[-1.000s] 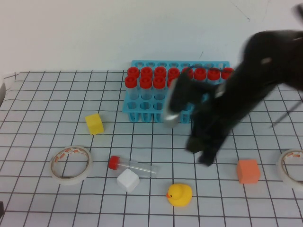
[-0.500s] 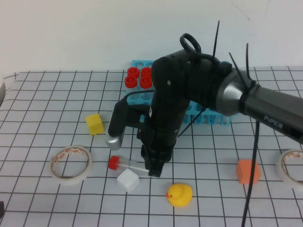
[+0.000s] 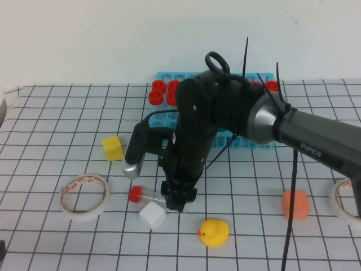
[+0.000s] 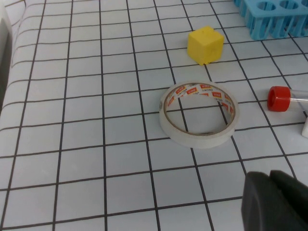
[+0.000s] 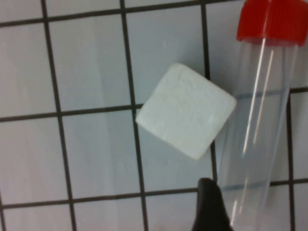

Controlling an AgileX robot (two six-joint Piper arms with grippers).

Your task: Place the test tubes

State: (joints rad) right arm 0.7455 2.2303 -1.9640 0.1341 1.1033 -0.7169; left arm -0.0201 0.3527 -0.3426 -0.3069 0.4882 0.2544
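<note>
Right pincer [image 3: 176, 204] sank, open, beside tube [image 3: 149, 196]; left pincer [image 4: 270, 178] shut near tape [image 4: 197, 138]; rack [image 3: 164, 75] part-filled.

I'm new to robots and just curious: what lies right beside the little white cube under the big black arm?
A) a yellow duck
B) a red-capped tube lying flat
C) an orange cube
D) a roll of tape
B: the red-capped tube lies flat right beside the white cube, with the right gripper down at the tube; the left gripper, shut, sits off by the roll of tape.
</note>
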